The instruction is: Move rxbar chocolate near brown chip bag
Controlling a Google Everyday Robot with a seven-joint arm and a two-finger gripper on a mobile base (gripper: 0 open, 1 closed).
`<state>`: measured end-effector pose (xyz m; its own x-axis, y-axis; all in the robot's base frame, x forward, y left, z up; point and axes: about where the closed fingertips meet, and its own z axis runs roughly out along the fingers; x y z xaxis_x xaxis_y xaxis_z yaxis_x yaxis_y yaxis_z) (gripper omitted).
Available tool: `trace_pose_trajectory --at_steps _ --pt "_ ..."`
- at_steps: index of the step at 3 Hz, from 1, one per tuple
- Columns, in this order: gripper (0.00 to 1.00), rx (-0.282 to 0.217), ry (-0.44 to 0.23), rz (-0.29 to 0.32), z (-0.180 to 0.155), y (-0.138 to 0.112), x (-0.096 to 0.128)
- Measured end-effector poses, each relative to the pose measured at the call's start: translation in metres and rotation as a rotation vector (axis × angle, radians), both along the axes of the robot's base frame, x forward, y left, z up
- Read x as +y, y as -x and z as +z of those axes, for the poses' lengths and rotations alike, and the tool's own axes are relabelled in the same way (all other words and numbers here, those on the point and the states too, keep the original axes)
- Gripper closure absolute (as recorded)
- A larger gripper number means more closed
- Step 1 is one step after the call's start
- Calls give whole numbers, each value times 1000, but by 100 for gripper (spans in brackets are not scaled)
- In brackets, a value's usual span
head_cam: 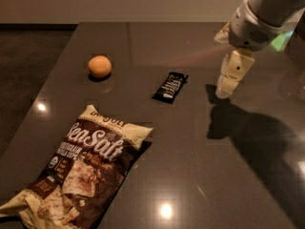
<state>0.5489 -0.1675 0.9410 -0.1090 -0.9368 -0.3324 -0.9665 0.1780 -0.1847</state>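
The rxbar chocolate (pixel 170 86) is lying flat near the middle of the dark table (pixel 200 175), touching nothing. The gripper (pixel 225 87) is hanging at 3 o'clock from the bar, apart from it, pointing down, well above the tabletop; how wide the claw is standing I cannot tell, and nothing is showing in its hold. The brown chip bag (pixel 81 171) is lying at 7 o'clock from the bar, well apart, and an orange (pixel 99 66) is sitting at 10 o'clock
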Motion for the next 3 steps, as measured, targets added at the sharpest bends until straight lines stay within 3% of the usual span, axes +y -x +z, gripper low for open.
trace_pose_trajectory --at_steps 2,3 --pt "0 26 9 209 -37 -64 34" --pt "0 45 32 267 -53 -77 45"
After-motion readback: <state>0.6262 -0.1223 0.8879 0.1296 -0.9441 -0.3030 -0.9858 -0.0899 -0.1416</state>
